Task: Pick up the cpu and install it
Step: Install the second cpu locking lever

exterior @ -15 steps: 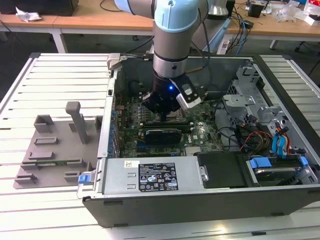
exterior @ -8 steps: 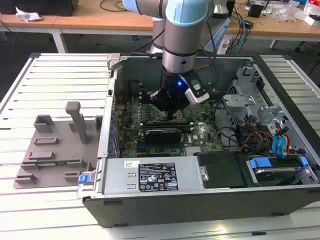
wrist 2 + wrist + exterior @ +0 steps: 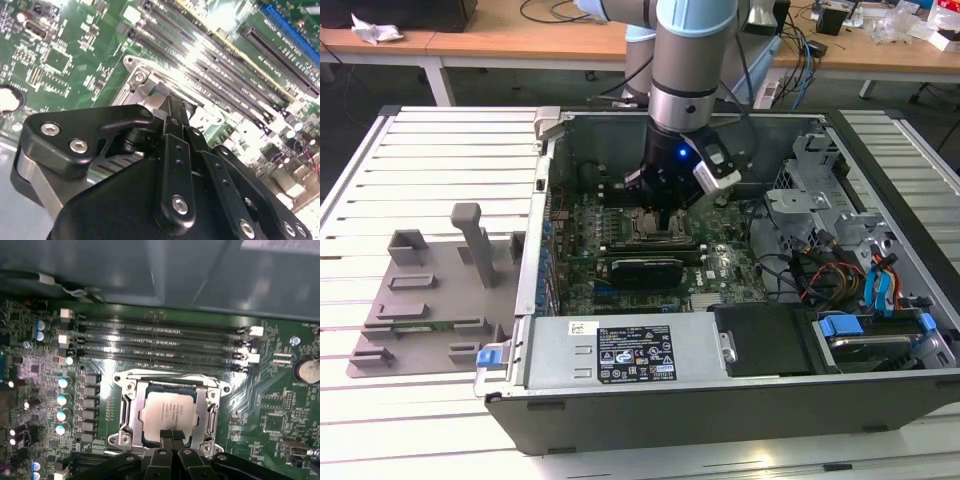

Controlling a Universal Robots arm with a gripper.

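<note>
with cpu (image 3: 171, 412) sitting in the socket (image 3: 170, 410), install step; gripper (image 3: 172, 436) fingers pinched together at the socket's edge, holding nothing visible.

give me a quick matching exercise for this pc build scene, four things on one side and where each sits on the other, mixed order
Things:
1. cpu
2. pincer
3. grey fixture plate
4. memory slots

Places:
A. on the slatted table, outside the case at the exterior view's left
B. lying inside the metal-framed socket on the motherboard
C. long parallel rows on the board beside the socket
D. right at the socket's edge, tips close to the chip

Pairs: 1-B, 2-D, 3-A, 4-C
</note>
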